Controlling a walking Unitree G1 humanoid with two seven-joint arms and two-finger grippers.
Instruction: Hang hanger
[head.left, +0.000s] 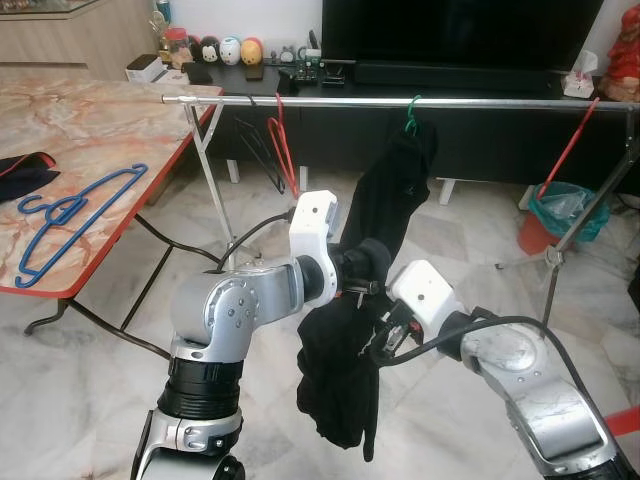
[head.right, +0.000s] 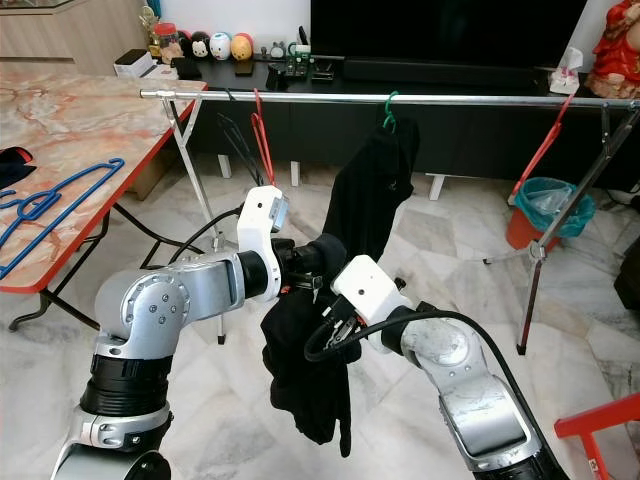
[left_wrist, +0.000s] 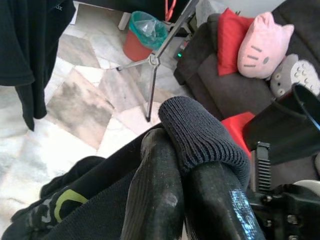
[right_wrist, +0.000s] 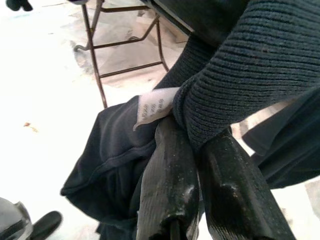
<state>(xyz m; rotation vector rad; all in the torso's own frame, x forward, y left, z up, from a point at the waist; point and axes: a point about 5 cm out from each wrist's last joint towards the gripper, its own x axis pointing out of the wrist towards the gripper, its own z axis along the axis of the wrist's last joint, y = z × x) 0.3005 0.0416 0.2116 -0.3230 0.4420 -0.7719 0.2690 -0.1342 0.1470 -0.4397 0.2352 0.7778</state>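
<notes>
Both grippers hold a black garment (head.left: 338, 395) in front of my chest, and it droops toward the floor. My left gripper (left_wrist: 172, 135) is shut on its ribbed knit edge (left_wrist: 200, 130). My right gripper (right_wrist: 187, 131) is shut on the same ribbed edge beside a white label (right_wrist: 152, 111). Behind them a metal rail (head.left: 480, 103) runs across the room. On it hang a green hanger (head.left: 411, 115) carrying another black garment (head.left: 395, 190), a bare red hanger (head.left: 281, 150), and a second red hanger (head.left: 572, 143) at the right. A blue hanger lies on the table.
A marble-topped table (head.left: 90, 130) with a red edge stands at my left. The rail's stand leg (head.left: 575, 235) slants down at the right, next to a red bin (head.left: 555, 215) with a green bag. A dark TV console (head.left: 460, 75) lies behind the rail.
</notes>
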